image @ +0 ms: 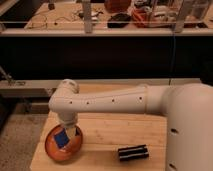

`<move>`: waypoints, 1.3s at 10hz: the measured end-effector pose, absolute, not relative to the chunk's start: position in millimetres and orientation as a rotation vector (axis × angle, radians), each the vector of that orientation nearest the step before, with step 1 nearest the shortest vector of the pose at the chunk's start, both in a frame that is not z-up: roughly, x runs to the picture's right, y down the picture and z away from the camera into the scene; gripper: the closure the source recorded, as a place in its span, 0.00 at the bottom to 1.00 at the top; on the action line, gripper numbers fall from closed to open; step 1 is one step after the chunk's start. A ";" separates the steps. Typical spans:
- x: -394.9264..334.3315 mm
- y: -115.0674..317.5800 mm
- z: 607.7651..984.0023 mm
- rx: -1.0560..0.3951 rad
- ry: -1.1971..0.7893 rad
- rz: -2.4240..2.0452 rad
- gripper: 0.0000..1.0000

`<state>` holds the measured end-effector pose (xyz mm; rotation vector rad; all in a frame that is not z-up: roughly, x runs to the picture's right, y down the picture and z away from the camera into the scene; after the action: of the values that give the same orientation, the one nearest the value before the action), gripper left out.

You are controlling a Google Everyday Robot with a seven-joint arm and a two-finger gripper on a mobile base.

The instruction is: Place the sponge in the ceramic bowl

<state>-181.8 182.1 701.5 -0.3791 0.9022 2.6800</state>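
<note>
One big white arm (pixel 110 102) reaches from the right side over to the left side of the wooden table (pixel 115 132). We see the arm bend down at its round end. The gripper (pixel 71 132) hangs under that bend, just above the near left corner of the table. Most of the gripper is hidden by the arm, so we only see a pale bit of it poking out.

The jaws are closed on the sponge (pixel 62 138). The sponge is a small dark blue square. It is tipped up on one corner, not lying flat. It touches the pale end of the gripper on its right side.

The sponge is over the inside of the ceramic bowl (pixel 52 150). The bowl is round, wide, and shiny orange-red. It sits on the table at the near left corner. We cannot tell if the sponge touches the bottom of the bowl.

A black block with ridges (pixel 133 152) lies flat on the table, to the right of the bowl and well apart from it.

The robot's fat white body (pixel 192 130) fills the right side. Far behind the table is a dark wall, and above it a bench (pixel 60 20) with cables and other small things we cannot make out.
</note>
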 end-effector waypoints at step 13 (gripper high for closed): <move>-185.4 187.3 713.9 -0.371 0.888 2.642 0.99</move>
<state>-185.4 187.3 713.9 -0.3711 0.8880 2.6421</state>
